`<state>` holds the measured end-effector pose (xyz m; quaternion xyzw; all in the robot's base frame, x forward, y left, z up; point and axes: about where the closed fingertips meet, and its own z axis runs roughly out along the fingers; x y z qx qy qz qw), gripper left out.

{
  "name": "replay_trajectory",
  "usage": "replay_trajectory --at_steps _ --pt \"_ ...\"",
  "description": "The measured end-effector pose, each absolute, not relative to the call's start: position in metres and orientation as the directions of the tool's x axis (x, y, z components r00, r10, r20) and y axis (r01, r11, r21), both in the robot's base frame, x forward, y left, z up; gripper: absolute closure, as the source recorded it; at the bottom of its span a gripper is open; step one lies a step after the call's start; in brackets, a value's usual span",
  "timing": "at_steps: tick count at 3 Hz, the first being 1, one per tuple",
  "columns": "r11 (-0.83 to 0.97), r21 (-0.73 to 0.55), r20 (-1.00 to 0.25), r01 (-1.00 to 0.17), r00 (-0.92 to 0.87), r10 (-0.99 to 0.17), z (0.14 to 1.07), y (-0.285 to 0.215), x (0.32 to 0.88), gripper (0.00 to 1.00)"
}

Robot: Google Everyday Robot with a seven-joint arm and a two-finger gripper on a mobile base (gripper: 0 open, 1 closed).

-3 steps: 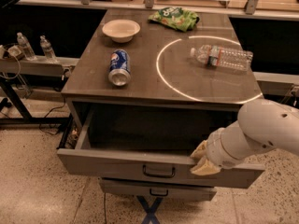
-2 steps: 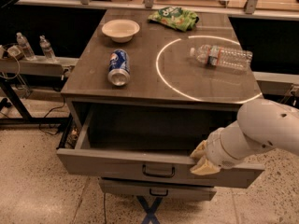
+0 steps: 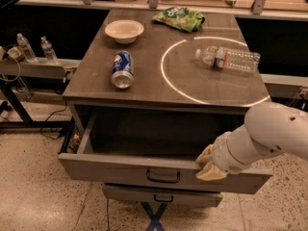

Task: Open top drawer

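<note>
The top drawer (image 3: 120, 170) is a wide grey drawer front with a small dark centre handle (image 3: 163, 176). It stands pulled well out of the grey cabinet, and its deep grey box shows empty inside. My gripper (image 3: 206, 163) hangs on the end of the white arm (image 3: 269, 136) at the drawer's front rim, right of the handle. Its tan fingers (image 3: 208, 172) rest against the top edge of the drawer front.
A narrower grey drawer (image 3: 161, 195) sits shut below. On the cabinet top (image 3: 86, 76) lie a white bowl (image 3: 124, 31), a blue can (image 3: 122, 69), a green chip bag (image 3: 180, 19) and a plastic bottle (image 3: 228, 58). Two bottles (image 3: 36, 48) stand on a rail at the left.
</note>
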<state>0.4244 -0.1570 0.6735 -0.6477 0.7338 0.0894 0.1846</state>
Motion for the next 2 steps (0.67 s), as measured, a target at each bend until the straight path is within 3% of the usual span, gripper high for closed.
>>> replay_trajectory --at_steps 2 --pt "0.145 -0.108 -0.387 -0.984 -0.093 -0.917 0.6745 -0.1570 0.4243 0.01"
